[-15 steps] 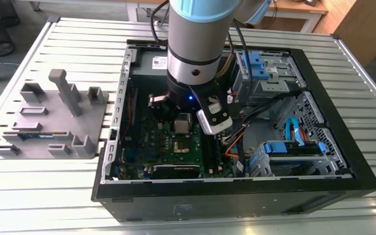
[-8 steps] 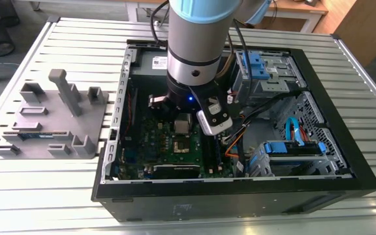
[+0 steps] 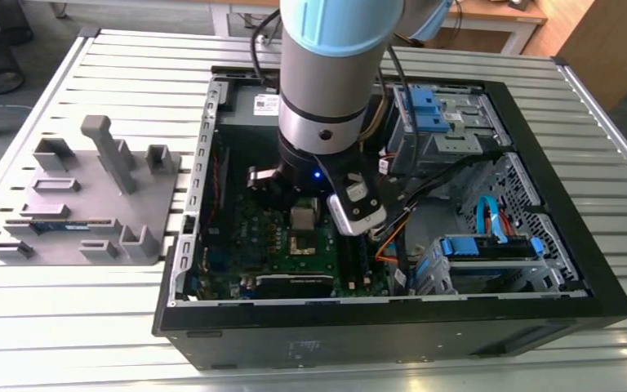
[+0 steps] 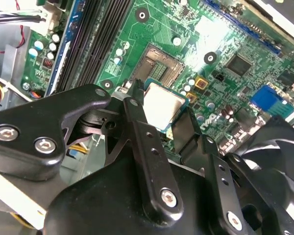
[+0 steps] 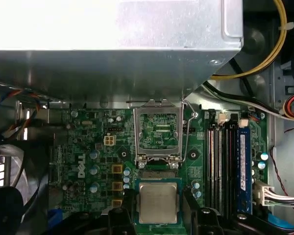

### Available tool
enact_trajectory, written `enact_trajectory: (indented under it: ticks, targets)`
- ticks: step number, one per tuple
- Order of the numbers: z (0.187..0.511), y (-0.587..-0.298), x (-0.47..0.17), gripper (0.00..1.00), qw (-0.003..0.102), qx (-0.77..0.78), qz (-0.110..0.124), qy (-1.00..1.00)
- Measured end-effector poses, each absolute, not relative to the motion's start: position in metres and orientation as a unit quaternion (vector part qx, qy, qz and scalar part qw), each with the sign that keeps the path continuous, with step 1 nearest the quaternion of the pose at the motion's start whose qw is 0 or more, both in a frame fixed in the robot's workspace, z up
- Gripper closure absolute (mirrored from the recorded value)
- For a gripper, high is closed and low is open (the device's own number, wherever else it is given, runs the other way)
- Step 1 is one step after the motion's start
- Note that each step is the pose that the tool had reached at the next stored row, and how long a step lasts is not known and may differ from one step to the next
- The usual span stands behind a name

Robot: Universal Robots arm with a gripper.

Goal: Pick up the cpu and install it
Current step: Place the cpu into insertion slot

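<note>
I read the gripper [image 5: 158, 215] as clenched on the cpu [image 5: 158, 201] — 1 finger on each of 2 opposite edges, chip flat, metal top up — hanging over the mobo [image 4: 220, 44] w/ the empty socket [image 4: 161, 66] just beyond it, not yet seated.

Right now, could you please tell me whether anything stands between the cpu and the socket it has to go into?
Nothing visible does. The end effector grips the cpu close beside the open socket; the socket's metal cover is flipped back and its opening looks bare.
</note>
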State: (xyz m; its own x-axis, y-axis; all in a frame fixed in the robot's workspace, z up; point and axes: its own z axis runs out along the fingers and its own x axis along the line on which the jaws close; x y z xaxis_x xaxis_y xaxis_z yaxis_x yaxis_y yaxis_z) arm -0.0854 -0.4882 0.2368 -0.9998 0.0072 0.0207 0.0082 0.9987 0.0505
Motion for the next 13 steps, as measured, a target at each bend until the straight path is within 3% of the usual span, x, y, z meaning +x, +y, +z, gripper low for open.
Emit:
enact_trajectory:
  ticks: [13]
  targets:
    - [0.222, -0.499, -0.085, 0.53, 0.01, -0.004, -0.025, -1.0]
